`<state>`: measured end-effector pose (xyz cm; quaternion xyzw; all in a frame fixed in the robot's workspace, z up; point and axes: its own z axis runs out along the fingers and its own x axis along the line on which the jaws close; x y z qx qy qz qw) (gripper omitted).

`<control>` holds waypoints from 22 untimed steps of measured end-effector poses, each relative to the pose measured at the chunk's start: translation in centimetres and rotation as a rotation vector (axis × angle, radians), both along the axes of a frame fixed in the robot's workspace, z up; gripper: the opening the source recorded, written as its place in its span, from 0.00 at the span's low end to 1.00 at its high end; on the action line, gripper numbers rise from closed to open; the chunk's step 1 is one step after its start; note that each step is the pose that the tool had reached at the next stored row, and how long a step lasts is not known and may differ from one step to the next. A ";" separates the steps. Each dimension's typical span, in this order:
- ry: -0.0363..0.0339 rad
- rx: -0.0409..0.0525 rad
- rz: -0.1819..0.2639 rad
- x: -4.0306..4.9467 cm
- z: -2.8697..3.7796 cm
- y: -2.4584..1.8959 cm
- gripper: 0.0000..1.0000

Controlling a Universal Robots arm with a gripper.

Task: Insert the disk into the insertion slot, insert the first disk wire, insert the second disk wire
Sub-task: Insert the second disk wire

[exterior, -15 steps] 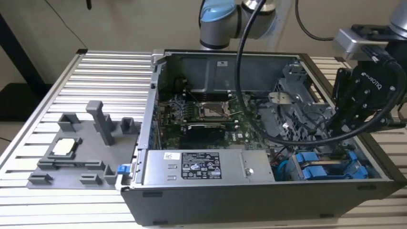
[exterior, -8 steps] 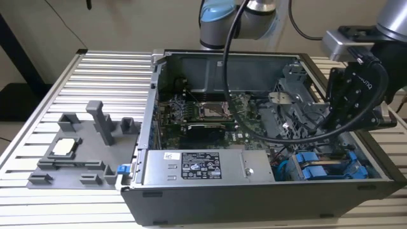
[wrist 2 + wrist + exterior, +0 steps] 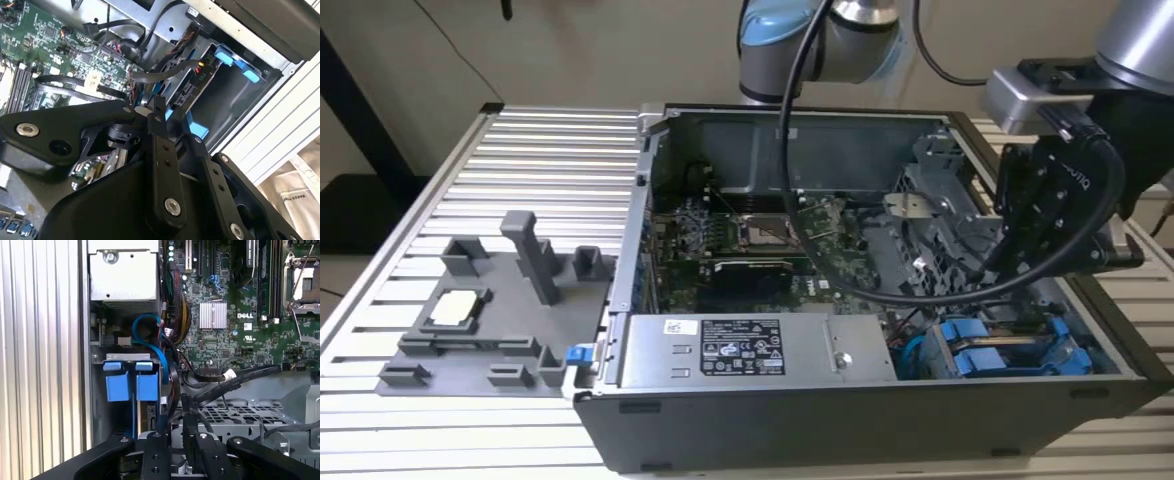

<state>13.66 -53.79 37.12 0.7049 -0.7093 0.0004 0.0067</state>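
A thin black disk wire (image 3: 235, 383) sat between the part-open fingers (image 3: 186, 425) of the black gripper (image 3: 185, 405). It was judged limp and best gripped near its stiff end.

Ribbed metal table (image 3: 547, 150) carries an open computer case (image 3: 854, 432) and (beside it) a grey tray (image 3: 494, 305).

We are logging colours | motherboard (image 3: 225, 340) showing green | plastic tabs (image 3: 119, 386) glowing bright blue | drive cage (image 3: 235, 415) looking grey (dotted with perforations) | looped cable (image 3: 134, 329) running blue | table (image 3: 520, 160) showing silver ribbing | power-supply box (image 3: 814, 350) wearing grey, white-labelled.
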 end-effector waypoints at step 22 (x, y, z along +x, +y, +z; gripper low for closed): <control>-0.0318 0.0785 0.089 -2.34 -0.82 -0.44 0.27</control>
